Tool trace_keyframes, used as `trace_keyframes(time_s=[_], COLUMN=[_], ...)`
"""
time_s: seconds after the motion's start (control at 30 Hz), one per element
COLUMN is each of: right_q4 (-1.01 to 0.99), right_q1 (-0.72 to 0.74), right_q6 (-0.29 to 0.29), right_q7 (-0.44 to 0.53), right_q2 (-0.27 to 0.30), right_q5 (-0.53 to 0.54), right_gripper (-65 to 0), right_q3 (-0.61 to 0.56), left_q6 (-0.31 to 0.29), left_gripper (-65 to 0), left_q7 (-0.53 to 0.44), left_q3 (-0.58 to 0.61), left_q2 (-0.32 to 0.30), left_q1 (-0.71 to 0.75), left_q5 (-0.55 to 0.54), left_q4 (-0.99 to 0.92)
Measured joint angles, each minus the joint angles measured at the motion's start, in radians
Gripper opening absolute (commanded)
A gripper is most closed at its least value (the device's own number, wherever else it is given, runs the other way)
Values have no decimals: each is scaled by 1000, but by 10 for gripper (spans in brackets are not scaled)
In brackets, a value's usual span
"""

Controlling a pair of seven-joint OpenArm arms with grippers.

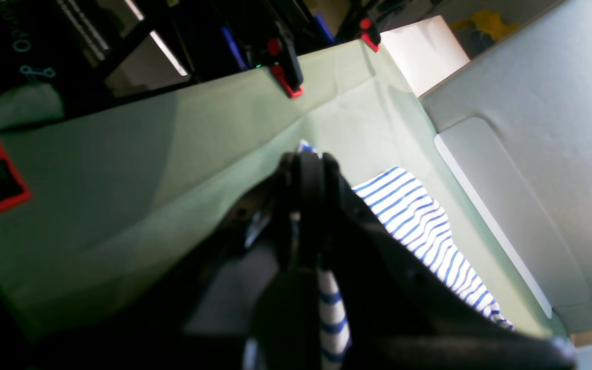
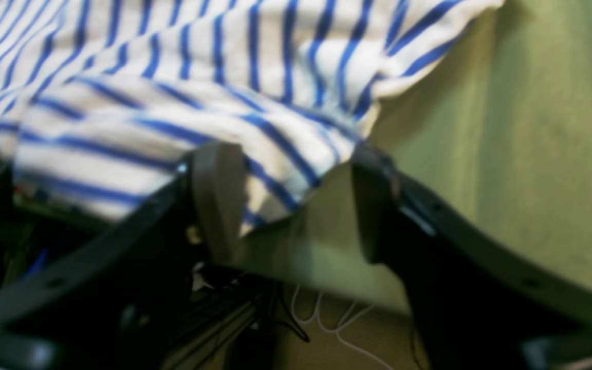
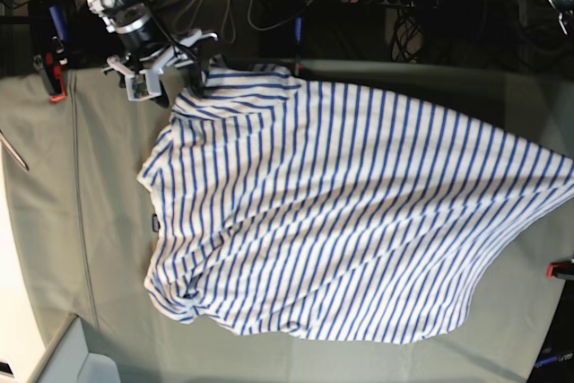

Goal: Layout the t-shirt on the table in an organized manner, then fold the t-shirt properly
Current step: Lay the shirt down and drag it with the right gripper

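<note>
The right gripper [image 2: 296,200] is open wide. Its two jaws stand apart, with a bit of the shirt [image 2: 183,87] lying between them and against one jaw, but they are not pinching it. In the base view this gripper [image 3: 166,69] sits at the far edge of the table [image 3: 54,221], right at one corner of the shirt [image 3: 341,213].

The left gripper [image 1: 306,169] is closed tight on the shirt [image 1: 419,221]. A strip of striped cloth comes out from between its jaws, and more of the shirt trails away over the table [image 1: 121,169]. In the base view the shirt reaches out to the side where this arm is, and it looks pulled to a point there.

The shirt lies spread over the middle of the table. It is mostly flat, but not neat yet. It sits slanted, one side is stretched, and the edge near the small dark tag [image 3: 154,221] is bunched and wrinkly.

So the job looks like it is in the laying-out part. The shirt is open on the table, but it needs more smoothing and straightening. No fold can be seen yet, so all the folding is left to do.
</note>
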Motion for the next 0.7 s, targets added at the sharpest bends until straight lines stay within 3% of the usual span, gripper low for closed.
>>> trace_keyframes(time_s=[0.33, 0.7], right_q4=[4, 60], right_q1=[-47, -109], right_q6=[81, 82], right_q7=[-14, -14], right_q2=[-71, -79], right_q5=[0, 1], right_gripper=[-231, -231], right_q3=[-6, -5], left_q6=[0, 0], left_gripper=[-648, -648], left_q7=[0, 0], left_q3=[0, 0], left_q2=[5, 5], left_q1=[3, 6], left_q5=[0, 0], left_q4=[0, 0])
